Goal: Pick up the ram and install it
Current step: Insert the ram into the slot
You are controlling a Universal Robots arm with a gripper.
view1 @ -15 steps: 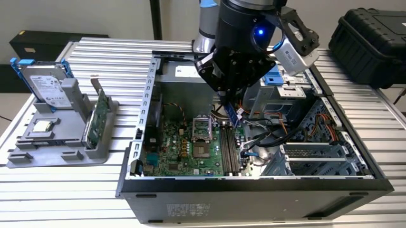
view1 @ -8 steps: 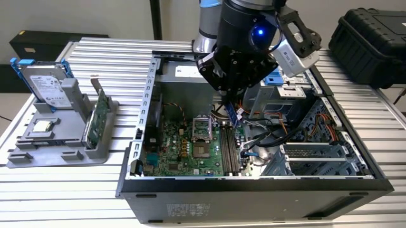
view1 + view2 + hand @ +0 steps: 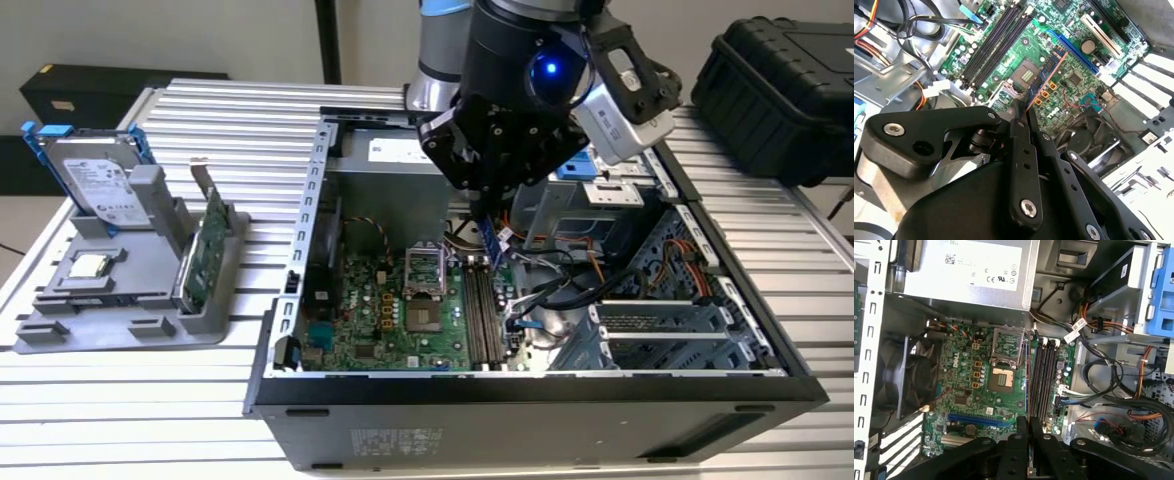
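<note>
My gripper (image 3: pixel 489 212) hangs inside the open computer case (image 3: pixel 534 385), shut on the ram (image 3: pixel 493 243). The ram (image 3: pixel 1046 75) is a thin dark blue stick that points down from between the black fingers (image 3: pixel 1019 150) toward the motherboard (image 3: pixel 1074 80). In the first wrist view the ram (image 3: pixel 1027 377) shows edge-on, just beside the black memory slots (image 3: pixel 1045 377) and over the board's strip next to the processor socket (image 3: pixel 1002 377). The slots (image 3: pixel 996 42) lie side by side with nothing in them. The stick's lower edge sits above the board; whether it touches is not visible.
A grey holder (image 3: pixel 80 330) at the exterior view's left carries a hard drive in a blue frame (image 3: pixel 100 175), a green card (image 3: pixel 211 245) and a chip (image 3: pixel 90 266). Inside the case are a power supply (image 3: pixel 969 270), a fan (image 3: pixel 904 375) and loose cables (image 3: pixel 1104 385). A black case (image 3: pixel 787 90) stands behind.
</note>
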